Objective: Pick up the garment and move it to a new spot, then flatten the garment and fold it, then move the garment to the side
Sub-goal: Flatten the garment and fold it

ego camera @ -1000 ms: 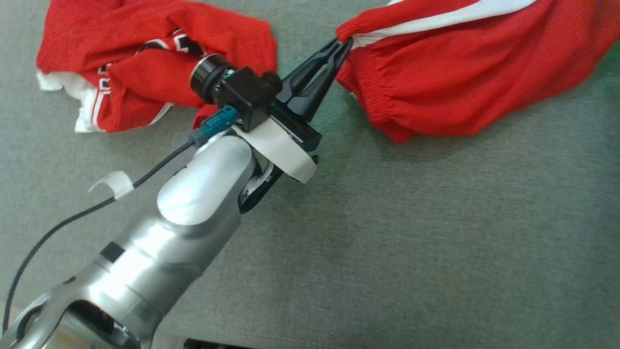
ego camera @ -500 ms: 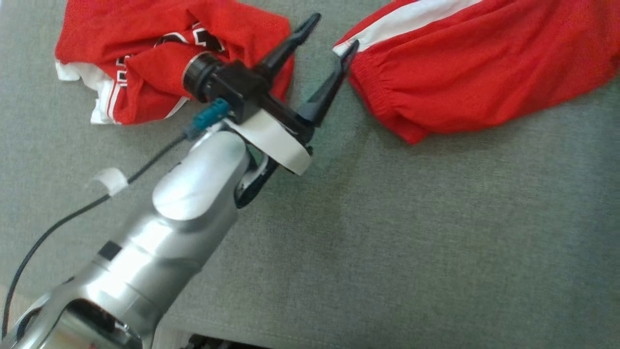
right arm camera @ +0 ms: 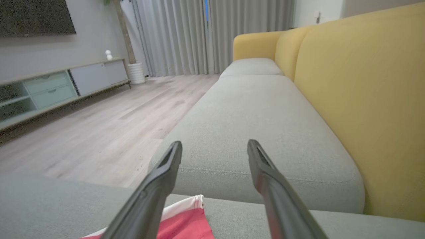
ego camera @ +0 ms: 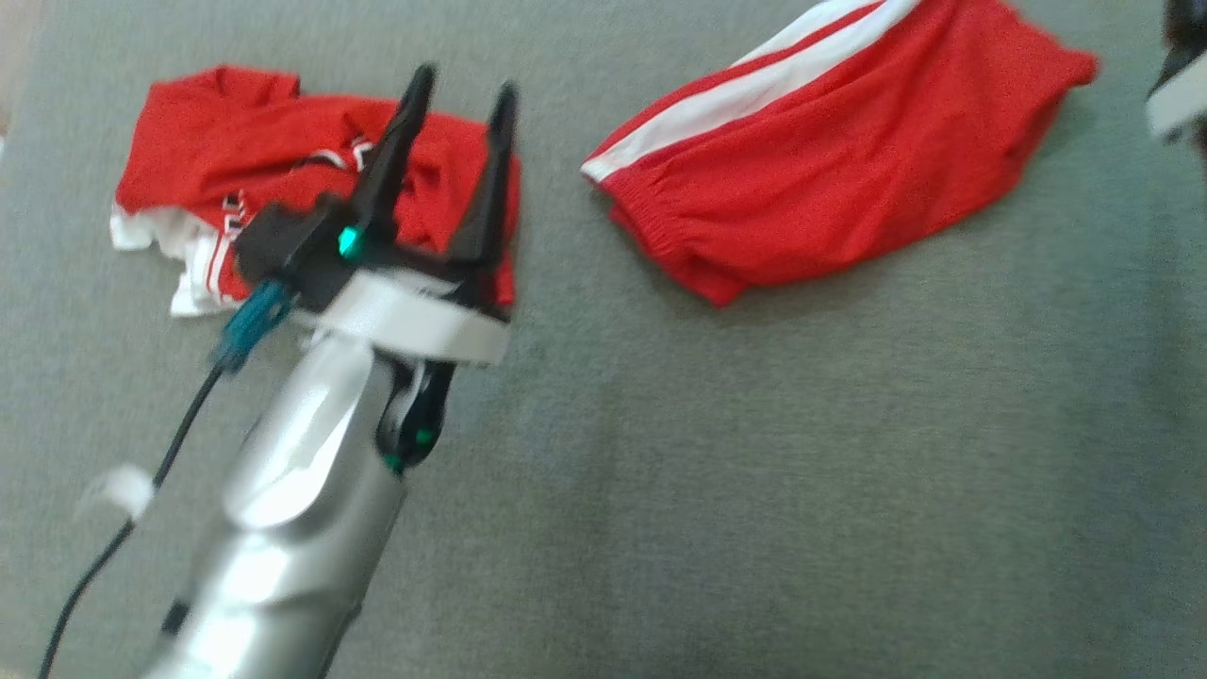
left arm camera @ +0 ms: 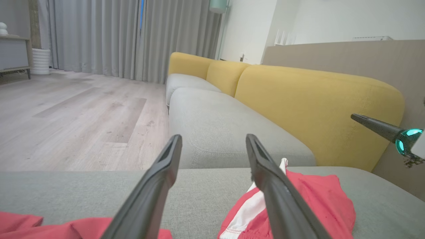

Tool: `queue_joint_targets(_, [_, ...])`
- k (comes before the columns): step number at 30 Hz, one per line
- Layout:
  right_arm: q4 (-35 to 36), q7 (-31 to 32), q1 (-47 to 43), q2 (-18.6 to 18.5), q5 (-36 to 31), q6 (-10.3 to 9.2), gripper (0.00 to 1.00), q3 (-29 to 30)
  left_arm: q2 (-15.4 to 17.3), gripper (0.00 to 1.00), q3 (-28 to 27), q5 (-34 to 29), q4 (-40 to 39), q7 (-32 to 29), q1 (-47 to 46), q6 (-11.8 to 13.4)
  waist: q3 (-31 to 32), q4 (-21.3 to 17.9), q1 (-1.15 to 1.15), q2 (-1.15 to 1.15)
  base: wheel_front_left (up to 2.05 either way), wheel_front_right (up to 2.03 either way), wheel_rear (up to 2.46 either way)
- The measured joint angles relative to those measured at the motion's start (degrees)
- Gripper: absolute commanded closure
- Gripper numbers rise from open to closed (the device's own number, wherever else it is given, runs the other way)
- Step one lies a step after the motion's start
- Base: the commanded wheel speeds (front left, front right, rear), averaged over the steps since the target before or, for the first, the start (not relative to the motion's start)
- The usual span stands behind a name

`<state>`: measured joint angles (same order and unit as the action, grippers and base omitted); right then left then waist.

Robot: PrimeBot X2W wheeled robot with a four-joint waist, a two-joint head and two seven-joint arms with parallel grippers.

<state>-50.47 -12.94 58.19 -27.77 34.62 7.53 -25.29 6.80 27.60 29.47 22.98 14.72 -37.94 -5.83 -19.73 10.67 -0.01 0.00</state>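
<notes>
The garment [ego camera: 830,179], red shorts with white side stripes, lies loose on the grey sofa cushion [ego camera: 754,471] at the upper right of the head view. My left gripper [ego camera: 462,85] is open and holds nothing. It hangs left of the shorts, over a second crumpled red garment [ego camera: 207,151] with white trim. In the left wrist view my left gripper [left arm camera: 213,137] stands open above the cushion, with the shorts [left arm camera: 315,199] just right of its right finger. My right gripper [right arm camera: 214,143] is open too, and a corner of the red-and-white cloth [right arm camera: 186,222] lies below it.
Yellow backrests [left arm camera: 315,109] run along the far side of the grey seats. The sofa's front edge drops to a wooden floor [left arm camera: 83,113]. One finger of the right gripper [left arm camera: 375,125] shows at the right edge of the left wrist view.
My left gripper opened and let go of the shorts' waistband corner, then swung left over the other red garment. The shorts now lie flatter on the cushion. The head camera also shifted.
</notes>
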Motion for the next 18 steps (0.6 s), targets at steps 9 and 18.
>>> queue_joint_targets(9, [14.49,-1.54,-19.13,9.44,-4.16,0.0,0.0,12.8,-1.19,0.0,-9.85,-8.88,-6.04,-0.01,14.04,-0.23,7.54,-5.27,-0.01,0.0,0.0,0.0,0.0])
queue_joint_targets(18, [22.85,-1.69,-38.07,19.76,-13.34,0.0,0.0,18.86,-3.08,0.0,-13.58,-11.54,-7.67,-0.01,23.45,-0.81,11.62,-8.66,0.0,0.0,0.0,0.0,0.0])
